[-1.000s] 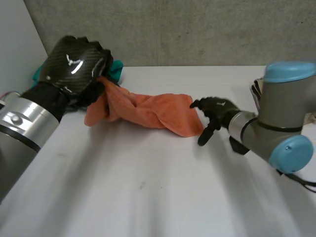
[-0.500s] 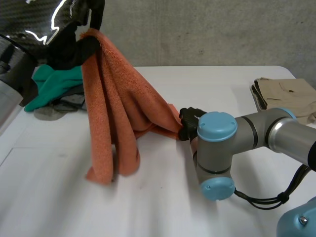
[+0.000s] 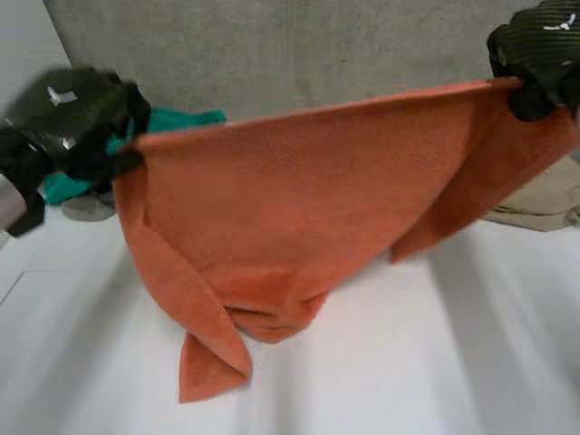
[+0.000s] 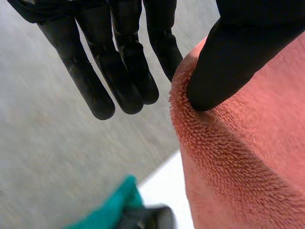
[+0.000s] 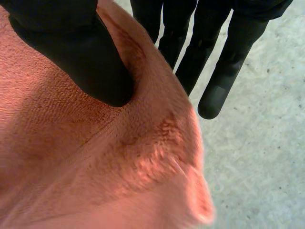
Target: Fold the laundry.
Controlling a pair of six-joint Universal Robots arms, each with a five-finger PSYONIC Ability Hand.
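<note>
I hold the orange towel (image 3: 299, 190) spread between my hands. My left hand (image 3: 77, 122) pinches one top corner under its thumb, and my right hand (image 3: 535, 50) pinches the other. It looks soft, light and limp, so I judge the corners the surest hold.

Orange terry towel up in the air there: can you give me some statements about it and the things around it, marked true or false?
1. The orange terry towel lies flat on the white table. False: it hangs spread between both hands.
2. The left hand pinches one top corner of it. True.
3. The right hand is open, away from the towel. False: it pinches the other top corner.
4. A teal cloth lies behind the towel, near the left hand. True.
5. A folded beige garment lies on the table. True.
</note>
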